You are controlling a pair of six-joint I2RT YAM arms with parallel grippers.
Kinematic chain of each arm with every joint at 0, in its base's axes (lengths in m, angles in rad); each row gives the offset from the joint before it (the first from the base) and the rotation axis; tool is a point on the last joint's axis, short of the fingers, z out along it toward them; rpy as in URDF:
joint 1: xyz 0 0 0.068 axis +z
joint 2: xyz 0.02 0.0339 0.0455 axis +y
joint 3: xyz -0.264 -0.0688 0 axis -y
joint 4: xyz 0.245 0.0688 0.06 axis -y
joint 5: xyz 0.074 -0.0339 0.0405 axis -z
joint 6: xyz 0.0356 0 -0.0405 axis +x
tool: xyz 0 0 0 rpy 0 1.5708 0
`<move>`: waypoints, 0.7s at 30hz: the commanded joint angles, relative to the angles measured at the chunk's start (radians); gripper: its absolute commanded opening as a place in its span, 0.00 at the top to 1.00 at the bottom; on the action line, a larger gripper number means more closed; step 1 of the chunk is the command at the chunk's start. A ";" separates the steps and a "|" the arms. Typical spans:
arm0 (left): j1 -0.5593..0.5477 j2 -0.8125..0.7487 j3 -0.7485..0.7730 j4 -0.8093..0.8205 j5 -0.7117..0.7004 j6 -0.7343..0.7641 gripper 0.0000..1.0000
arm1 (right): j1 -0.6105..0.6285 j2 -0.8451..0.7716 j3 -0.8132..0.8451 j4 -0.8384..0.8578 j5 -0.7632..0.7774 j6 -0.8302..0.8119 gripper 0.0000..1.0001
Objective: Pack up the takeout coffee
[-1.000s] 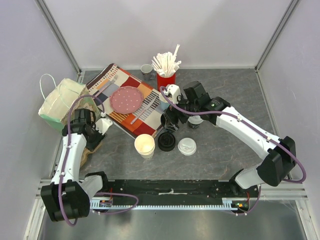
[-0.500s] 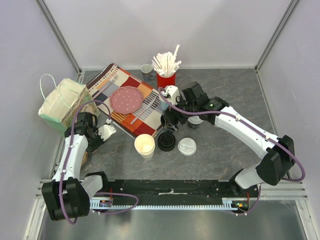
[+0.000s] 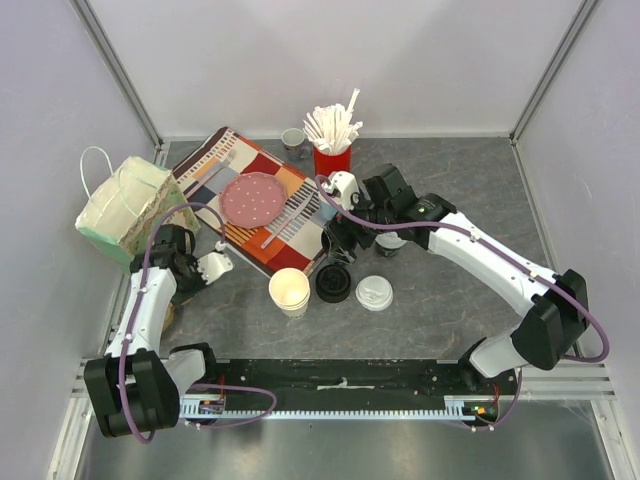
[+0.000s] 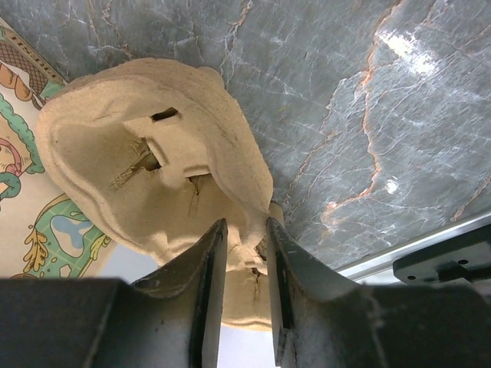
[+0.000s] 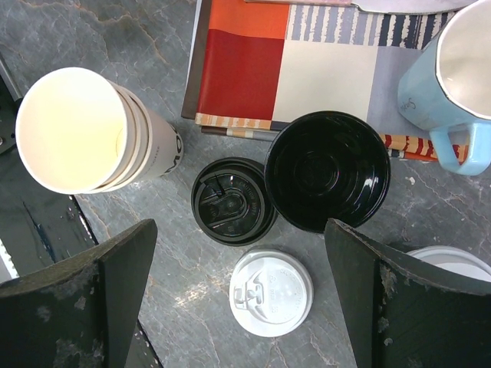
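A black lid (image 5: 232,201) and a white lid (image 5: 271,291) lie loose on the grey table, also in the top view: black lid (image 3: 333,283), white lid (image 3: 374,293). My right gripper (image 5: 239,230) hangs open and empty above them, right gripper (image 3: 340,240). One small paper cup (image 3: 390,243) stands half hidden under the right arm; another (image 3: 293,139) stands at the back. My left gripper (image 4: 244,226) is closing on the rim of a brown pulp cup carrier (image 4: 153,169), at the left by the bag, left gripper (image 3: 215,265).
A stack of empty paper cups (image 3: 290,291) stands left of the lids. A glossy black mug (image 5: 327,170) and a light-blue mug (image 5: 453,84) sit at the patterned mat's (image 3: 270,225) edge, with a pink plate (image 3: 253,198). A paper bag (image 3: 125,205) stands far left, a red straw holder (image 3: 332,155) behind.
My left gripper has moved a little right and toward the near edge and is closing on the carrier. The right arm has shifted only slightly.
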 commanded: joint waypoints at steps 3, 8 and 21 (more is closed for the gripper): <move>0.008 0.000 -0.008 0.002 0.024 0.076 0.74 | 0.011 0.016 0.044 0.002 0.007 -0.006 0.02; 0.008 -0.012 0.015 -0.029 0.042 0.074 0.85 | 0.014 0.011 0.047 -0.001 0.009 -0.006 0.02; 0.008 -0.049 0.100 -0.055 0.095 0.060 0.98 | 0.022 0.011 0.052 -0.004 0.010 -0.006 0.02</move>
